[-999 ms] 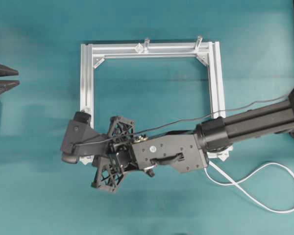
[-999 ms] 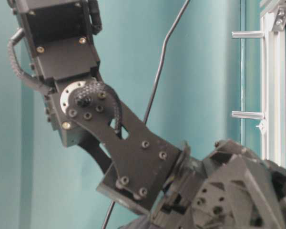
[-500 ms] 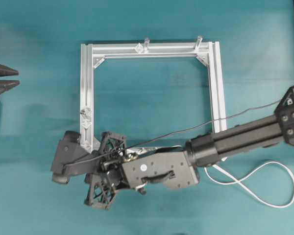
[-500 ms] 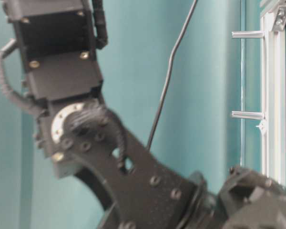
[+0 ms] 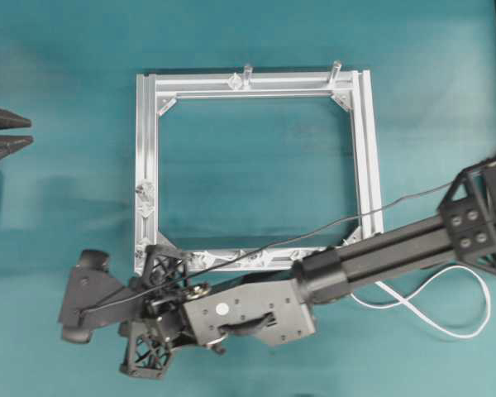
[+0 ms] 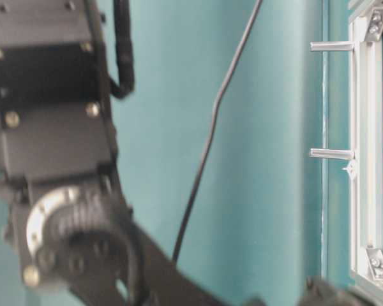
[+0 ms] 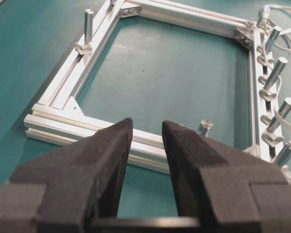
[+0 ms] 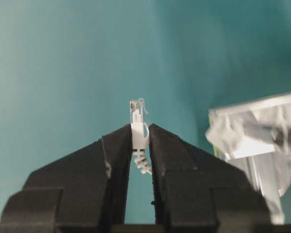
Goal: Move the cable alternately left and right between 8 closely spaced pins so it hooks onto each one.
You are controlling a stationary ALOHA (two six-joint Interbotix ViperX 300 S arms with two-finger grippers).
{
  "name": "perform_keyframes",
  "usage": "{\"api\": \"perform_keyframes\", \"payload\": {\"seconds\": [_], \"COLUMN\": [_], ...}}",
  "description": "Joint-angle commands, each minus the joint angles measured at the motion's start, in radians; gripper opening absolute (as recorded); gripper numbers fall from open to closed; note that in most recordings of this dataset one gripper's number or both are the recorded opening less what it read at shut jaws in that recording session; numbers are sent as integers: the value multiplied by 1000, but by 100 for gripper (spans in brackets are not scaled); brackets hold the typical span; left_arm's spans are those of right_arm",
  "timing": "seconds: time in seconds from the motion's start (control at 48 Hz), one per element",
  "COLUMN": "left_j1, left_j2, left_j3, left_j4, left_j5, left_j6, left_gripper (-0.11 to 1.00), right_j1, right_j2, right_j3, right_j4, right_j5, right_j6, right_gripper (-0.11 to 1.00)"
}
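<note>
A: Well, starting from the left, what has changed?

B: The right gripper [image 8: 139, 133] has slid off the frame [image 5: 146, 149] and now sits past its near left corner, over bare table [image 5: 256, 182]. A moment ago it covered that corner.

A: And its jaws?

B: Clenched on the plug [image 8: 138, 127] at the end of the cable [image 5: 434, 302].

A: Where does the cable run?

B: Its loose loop lies on the table at the far right, beyond the frame. I judge it now stretches along the near rail [image 5: 256, 255].

A: The pins [image 7: 274, 124]?

B: They stand along that rail; whether any are hooked, I cannot tell.

A: The left gripper [image 7: 146, 141]?

B: Released, holding nothing.
</note>
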Motion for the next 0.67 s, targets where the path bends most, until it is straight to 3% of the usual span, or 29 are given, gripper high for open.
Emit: {"api": "perform_keyframes", "payload": {"seconds": [0.0, 0.125, 0.354, 0.645], "left_j1": [-2, -2, -2, -2], "left_j2": [15, 15, 15, 15], "left_j3": [-12, -12, -12, -12], "left_j4": [3, 3, 3, 3], "left_j5": [-5, -5, -5, -5], "left_j6": [-6, -6, -6, -6], "left_gripper": [35, 35, 35, 35], "right_j1": [8, -2, -48, -100], "right_j2": [-5, 25, 69, 81], "right_j3": [-69, -117, -204, -222], "right_j4": [-2, -2, -2, -2], "right_j5": [2, 12, 14, 44], "right_j6": [-32, -75, -86, -123], "right_gripper": [13, 13, 13, 13]}}
